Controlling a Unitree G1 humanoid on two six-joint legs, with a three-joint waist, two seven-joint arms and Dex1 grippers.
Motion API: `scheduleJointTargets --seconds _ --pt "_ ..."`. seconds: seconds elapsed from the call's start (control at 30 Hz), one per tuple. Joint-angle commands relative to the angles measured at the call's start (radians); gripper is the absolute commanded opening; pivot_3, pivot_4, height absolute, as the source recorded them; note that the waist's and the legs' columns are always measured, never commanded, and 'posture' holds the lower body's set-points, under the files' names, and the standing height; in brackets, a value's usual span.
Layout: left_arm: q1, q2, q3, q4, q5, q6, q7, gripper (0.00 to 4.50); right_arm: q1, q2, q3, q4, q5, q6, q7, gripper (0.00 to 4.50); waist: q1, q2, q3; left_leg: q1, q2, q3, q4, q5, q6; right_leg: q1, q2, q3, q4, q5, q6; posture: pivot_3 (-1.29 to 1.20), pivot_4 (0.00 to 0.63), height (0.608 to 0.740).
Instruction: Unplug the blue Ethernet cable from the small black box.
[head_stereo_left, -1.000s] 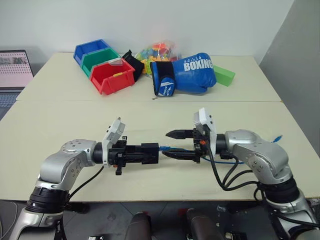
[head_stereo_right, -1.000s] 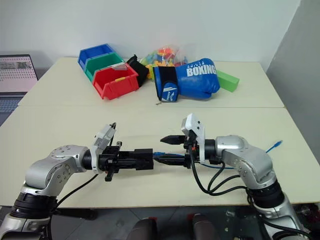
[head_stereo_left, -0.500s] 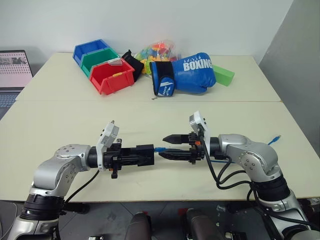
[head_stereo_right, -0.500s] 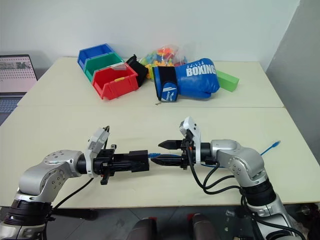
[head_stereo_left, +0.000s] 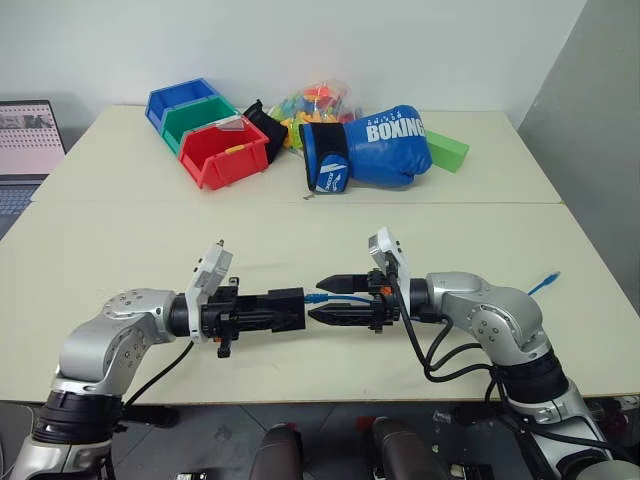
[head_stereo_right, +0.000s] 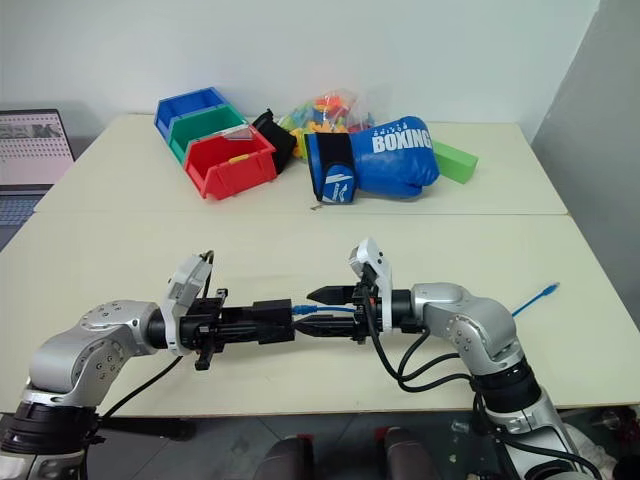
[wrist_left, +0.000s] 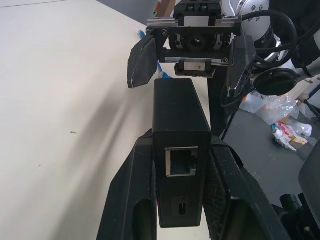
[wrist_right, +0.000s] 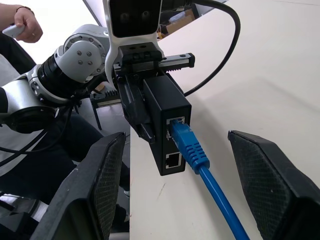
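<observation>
Cream tabletop (head_stereo_left: 120, 240) stretches beneath my two arms, which meet nose to nose above its near edge. My left gripper (head_stereo_left: 262, 311) is clamped tight on the small black box (head_stereo_left: 283, 309), holding it level off the surface with its fingers (wrist_left: 134, 200) pressed against both long sides. I see the blue Ethernet cable (wrist_right: 200, 162) seated in the upper of two ports on the box's far face, its cord running back between the spread fingers of my right gripper (head_stereo_left: 330, 300), which stands wide and grips nothing; the plug sits in the gap, touched by neither finger. Past my right arm the cable's other end (head_stereo_left: 544, 281) lies near the table's right edge. Across a seam in the tabletop sit red, green and blue bins (head_stereo_left: 205, 125), a blue boxing glove (head_stereo_left: 375, 148), a bag of coloured toys (head_stereo_left: 318, 99) and a green block (head_stereo_left: 448, 152). A laptop (head_stereo_left: 28, 140) stands at far left.
</observation>
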Motion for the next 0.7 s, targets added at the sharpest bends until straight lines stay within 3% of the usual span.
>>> scheduleJointTargets --seconds 0.03,0.3,0.7 --pt "-0.008 0.01 0.022 -0.038 -0.02 -0.01 -0.009 0.78 -0.018 0.013 -0.004 -0.017 0.017 0.003 -0.002 3.44 0.0 0.0 0.0 0.0 0.0 0.0 0.0 0.0 0.0 0.0 0.0 0.0 0.0 0.0 0.0 0.0 0.15 0.74" --pt "-0.013 0.009 0.019 -0.042 -0.018 -0.009 -0.004 0.78 -0.023 0.013 0.008 -0.01 0.004 -0.003 0.004 3.44 0.0 0.0 0.0 0.0 0.0 0.0 0.0 0.0 0.0 0.0 0.0 0.0 0.0 0.0 0.0 0.0 0.15 0.74" --pt "-0.009 0.009 0.015 -0.057 -0.015 -0.009 0.001 0.78 -0.031 0.005 0.017 0.003 0.008 -0.008 0.021 0.78 0.0 0.0 0.0 0.0 0.0 0.0 0.0 0.0 0.0 0.0 0.0 0.0 0.0 0.0 0.0 0.0 0.15 0.74"
